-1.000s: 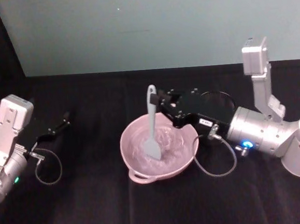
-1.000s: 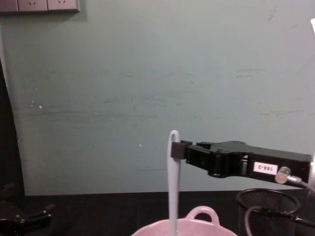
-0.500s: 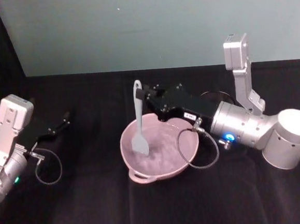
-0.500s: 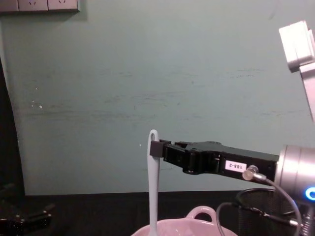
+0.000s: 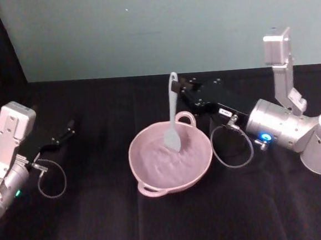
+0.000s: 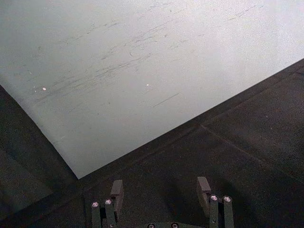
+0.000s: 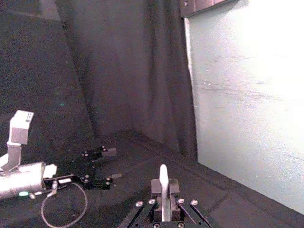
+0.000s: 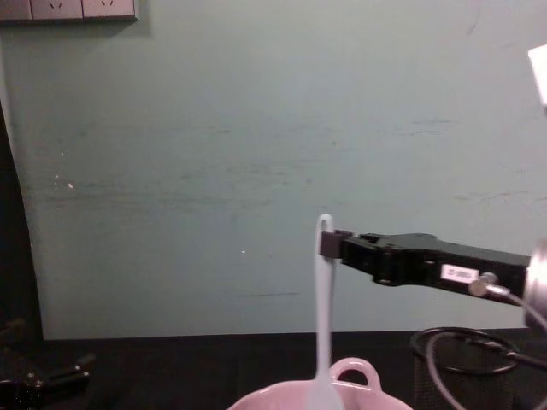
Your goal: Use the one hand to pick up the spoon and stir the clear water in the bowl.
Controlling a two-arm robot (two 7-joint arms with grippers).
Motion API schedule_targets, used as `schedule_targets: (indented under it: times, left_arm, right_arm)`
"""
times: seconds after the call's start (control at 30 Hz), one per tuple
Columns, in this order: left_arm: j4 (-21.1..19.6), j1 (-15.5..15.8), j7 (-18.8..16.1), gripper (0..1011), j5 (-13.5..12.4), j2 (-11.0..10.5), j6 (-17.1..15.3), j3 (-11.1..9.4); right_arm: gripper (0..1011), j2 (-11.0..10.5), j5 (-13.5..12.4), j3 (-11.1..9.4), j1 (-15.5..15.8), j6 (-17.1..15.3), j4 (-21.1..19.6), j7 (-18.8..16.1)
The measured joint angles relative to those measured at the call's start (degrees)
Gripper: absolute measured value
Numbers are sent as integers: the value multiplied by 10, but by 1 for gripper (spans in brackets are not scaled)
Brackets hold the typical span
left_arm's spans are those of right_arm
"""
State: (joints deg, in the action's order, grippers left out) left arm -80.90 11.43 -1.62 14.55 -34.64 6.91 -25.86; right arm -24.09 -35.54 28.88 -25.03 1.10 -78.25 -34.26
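We see the spoon (image 5: 173, 116) standing nearly upright. Its long axis runs almost vertically, with the small hole at the handle end on top and the flat, squarish head pointing down into the bowl (image 5: 144, 174). In the head view it leans slightly, the top tipped a little to the right of the head. From the chest view it reads as a straight vertical line rising out of the bowl's rim. It is slim, white and smooth like plastic, a narrow stem widening into a spatula-like blade. The blade sits toward the far side of the bowl, just beside the small loop handle (image 5: 186, 118) on the rim. We cannot tell whether it touches the bottom. The bowl is round, glossy pale pink ceramic with a soft sheen inside, and it rests in the middle of the black cloth-covered surface (image 5: 102, 224). The right gripper (image 5: 178, 87), long, black and boxy with a small white label and a silver cylindrical wrist, reaches in level from the right. Its jaws are closed narrowly on the handle just below the hole. The left gripper (image 5: 67, 131) sits low at the left edge, well apart from the bowl, its jaws spread wide with nothing between them. A matte, faintly scuffed pale green wall (image 5: 158, 25) stands behind.
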Motion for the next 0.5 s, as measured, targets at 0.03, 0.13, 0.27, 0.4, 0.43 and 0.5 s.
schedule_targets:
  times: [0.03, 0.13, 0.27, 0.4, 0.43, 0.5]
  left_arm:
    - [0, 0, 0, 1011, 0, 0, 0, 0]
    - [0, 0, 0, 1011, 0, 0, 0, 0]
    - [0, 0, 0, 1011, 0, 0, 0, 0]
    - [0, 0, 0, 1011, 0, 0, 0, 0]
    - [0, 0, 0, 1011, 0, 0, 0, 0]
    - [0, 0, 0, 1011, 0, 0, 0, 0]
  right_arm:
    - [100, -6, 0, -5, 6, -1, -8, 3]
    - [101, -19, 2, -13, 17, -4, -25, 8]
    - [101, -34, 4, -19, 30, -9, -46, 10]
    - [101, -48, 5, -22, 41, -16, -71, 10]
    - [101, -51, 5, -22, 43, -17, -76, 10]
    - [101, -57, 6, -22, 48, -22, -88, 9]
